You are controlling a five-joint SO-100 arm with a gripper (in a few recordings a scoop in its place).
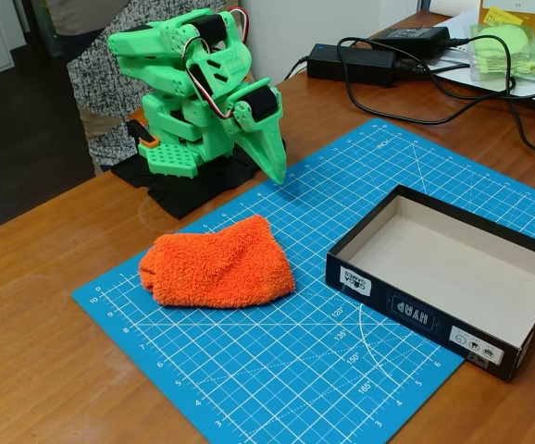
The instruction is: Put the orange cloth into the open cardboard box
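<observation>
In the fixed view, the cloth (217, 263) lay on the blue mat (277, 388), left of the box (453, 277) and apart from it. The claw (273, 166) hung folded by the arm's base, tips pressed together, holding nothing. A good grasp would likely need it spread wide, lowered over the cloth's thick middle, and pinching deep before lifting.

Bright, even light; soft shadows beneath the orange cloth (219, 262); picture sharp, mild sheen on the table (36, 370).
</observation>
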